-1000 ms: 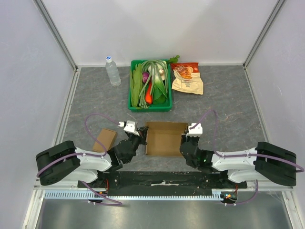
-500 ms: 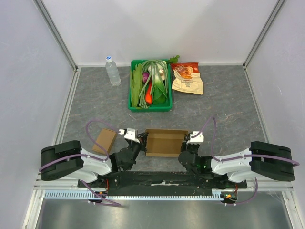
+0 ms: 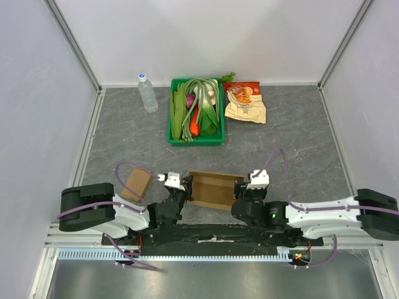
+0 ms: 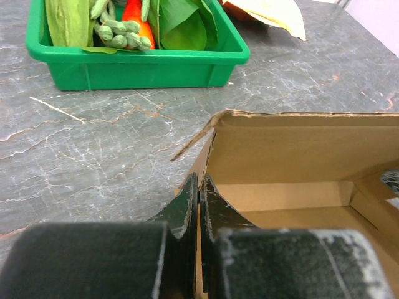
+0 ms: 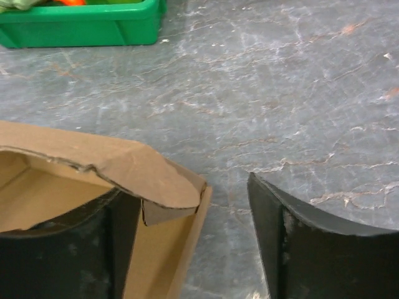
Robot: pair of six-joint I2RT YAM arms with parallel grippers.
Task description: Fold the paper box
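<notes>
Far left on the bench (image 3: 299, 143) there's a small flat piece of brown cardboard (image 3: 136, 184) lying by itself. Further back stands a clear water bottle (image 3: 148, 93), upright.

The left hand (image 4: 198, 187) is clamped shut on the left wall of the paper box (image 3: 215, 192). In its wrist view the two dark fingers are squeezed together with the cardboard edge sandwiched between them. The box itself sits at the near edge of the bench, right between the two arms, open side up, with its back wall standing and the inside bare.

Behind it, well apart, is a green tray (image 3: 196, 141) stuffed with veggies: long green stalks, something orange, a bit of purple. Just right of the tray lies a snack bag (image 3: 245, 104), flat on the bench.

The right hand (image 3: 242, 192) is at the box's right wall with its jaws spread wide. One finger (image 5: 62, 255) is on the inside, tucked under a bent-over flap, and the other finger (image 5: 299, 243) is outside, clear of the cardboard, so it's not gripping anything.
</notes>
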